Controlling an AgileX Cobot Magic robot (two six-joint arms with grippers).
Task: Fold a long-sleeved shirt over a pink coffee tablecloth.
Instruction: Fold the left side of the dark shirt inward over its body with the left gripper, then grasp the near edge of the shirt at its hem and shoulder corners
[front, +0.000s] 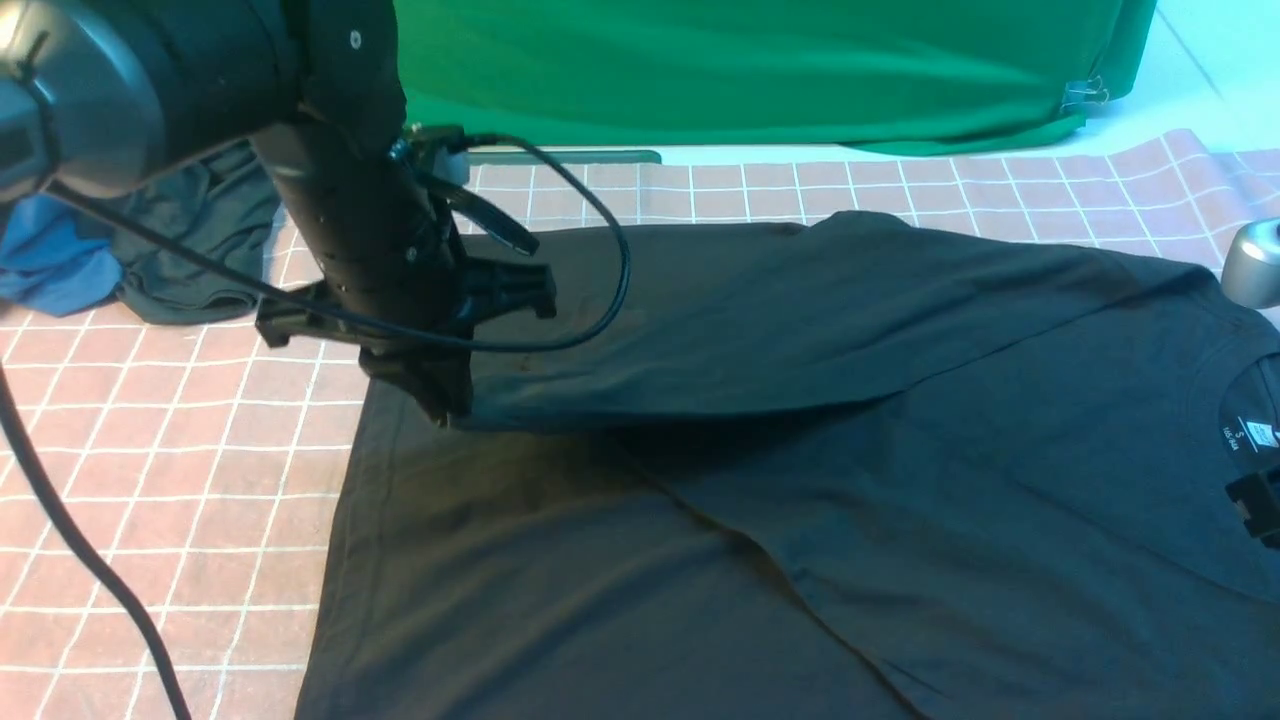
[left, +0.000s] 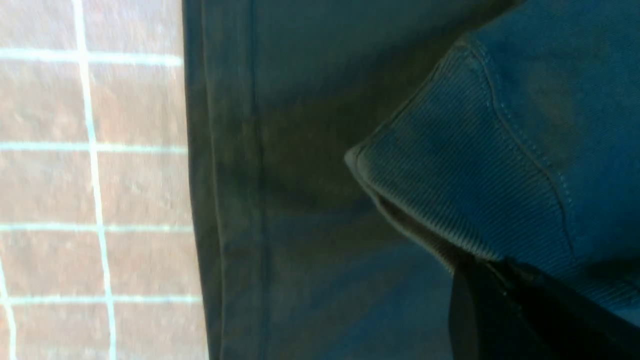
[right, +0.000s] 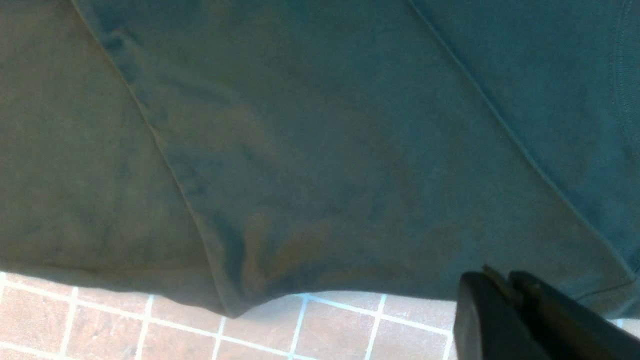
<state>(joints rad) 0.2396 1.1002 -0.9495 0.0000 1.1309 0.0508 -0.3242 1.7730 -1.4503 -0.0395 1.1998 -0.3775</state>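
Left claw (front: 442, 402) pinches the cuff (left: 450, 175) of the long-sleeved shirt (front: 800, 480); right claw (right: 495, 277) hovers above its collar-side edge; pink coffee tablecloth (front: 150, 450) lies bare towards its left edge.

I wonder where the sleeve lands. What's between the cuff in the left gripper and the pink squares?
The long-sleeved shirt: its flat body and hem separate cuff from pink coffee tablecloth, in the left wrist view.

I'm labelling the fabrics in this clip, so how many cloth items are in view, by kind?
Garments: 3 (black long-sleeved shirt, dark grey-green garment, blue garment)
Spread cloths: 2 (pink checked tablecloth, green cloth)
Total: 5
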